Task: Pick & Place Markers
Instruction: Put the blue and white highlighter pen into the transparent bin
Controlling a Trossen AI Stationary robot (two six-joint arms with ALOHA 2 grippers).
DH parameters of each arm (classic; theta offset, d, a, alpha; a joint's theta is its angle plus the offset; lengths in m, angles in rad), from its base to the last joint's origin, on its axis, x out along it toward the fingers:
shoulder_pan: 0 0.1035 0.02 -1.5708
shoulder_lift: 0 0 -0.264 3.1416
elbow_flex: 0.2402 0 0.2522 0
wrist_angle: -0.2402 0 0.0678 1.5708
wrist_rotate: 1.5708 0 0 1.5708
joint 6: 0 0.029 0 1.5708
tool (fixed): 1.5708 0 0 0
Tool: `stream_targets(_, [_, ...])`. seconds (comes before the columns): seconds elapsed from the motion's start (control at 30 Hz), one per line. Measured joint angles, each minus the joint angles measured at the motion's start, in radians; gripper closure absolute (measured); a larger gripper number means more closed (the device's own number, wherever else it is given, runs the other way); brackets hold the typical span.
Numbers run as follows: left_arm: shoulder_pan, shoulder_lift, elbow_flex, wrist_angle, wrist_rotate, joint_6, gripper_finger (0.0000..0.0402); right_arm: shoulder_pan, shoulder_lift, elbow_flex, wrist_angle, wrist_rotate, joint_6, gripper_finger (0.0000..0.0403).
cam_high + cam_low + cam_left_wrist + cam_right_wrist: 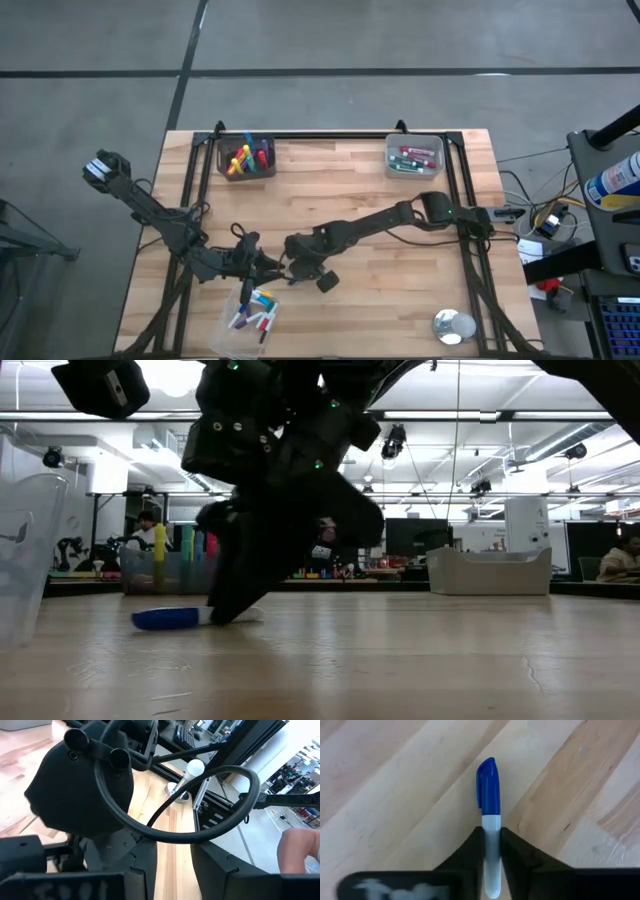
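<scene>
A blue-capped, white-barrelled marker (488,785) lies flat on the wooden table (380,290), and my right gripper (491,840) is shut on its barrel. In the low view its blue cap (165,618) sticks out beside the dark fingers (232,605). My right gripper (292,264) reaches in from the table's right to the near middle. My left gripper (260,265) stands close beside it. The right arm's hand (80,785) fills the left part of the left wrist view. My right gripper pinches the marker's white barrel (490,824) between its two fingers, just behind the blue cap. The fingers come slanting down from above, one on each long side of the barrel. The marker lies flat on the table, its cap end free.
A clear container (250,315) with several markers stands at the near edge, left of centre. Two bins of markers stand at the far edge, one left (247,157) and one right (413,155). A small round object (453,325) lies at the near right.
</scene>
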Motion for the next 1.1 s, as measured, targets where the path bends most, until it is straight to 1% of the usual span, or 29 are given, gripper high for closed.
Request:
stream_targets(0.07, [0.0, 0.0, 0.0, 0.0, 0.0, 0.0, 0.0291, 0.003, -0.002, -0.008, -0.031, 0.001, 0.009, 0.0375])
stream_targets(0.1, [0.0, 0.0, 0.0, 0.0, 0.0, 0.0, 0.0291, 0.005, -0.002, -0.011, -0.056, 0.001, 0.023, 0.0379])
stream_targets(0.27, [0.0, 0.0, 0.0, 0.0, 0.004, 0.0, 0.0291, 0.011, -0.021, -0.014, -0.104, 0.0, 0.14, 0.0377])
stream_targets(0.4, [0.001, -0.004, 0.0, 0.001, 0.052, -0.005, 0.0291, 0.03, -0.066, -0.023, -0.121, -0.019, 0.176, 0.0377])
stream_targets(0.6, [0.001, -0.01, 0.0, 0.0, 0.118, -0.004, 0.0291, 0.074, -0.168, -0.022, -0.083, -0.039, 0.224, 0.0378])
stream_targets(0.77, [0.001, -0.01, 0.0, -0.01, 0.128, 0.0, 0.0291, 0.083, -0.24, -0.022, -0.078, -0.032, 0.319, 0.0379])
stream_targets(0.83, [0.001, -0.01, 0.0, -0.009, 0.125, 0.006, 0.0291, 0.086, -0.276, -0.022, -0.068, 0.002, 0.362, 0.0379])
stream_targets(0.93, [0.001, -0.01, 0.0, -0.008, 0.112, 0.03, 0.0291, 0.088, -0.333, -0.02, -0.057, 0.084, 0.413, 0.0379])
stream_targets(1.1, [0.002, -0.01, 0.0, -0.009, 0.023, 0.035, 0.0291, 0.083, -0.384, -0.021, -0.046, 0.14, 0.449, 0.0379])
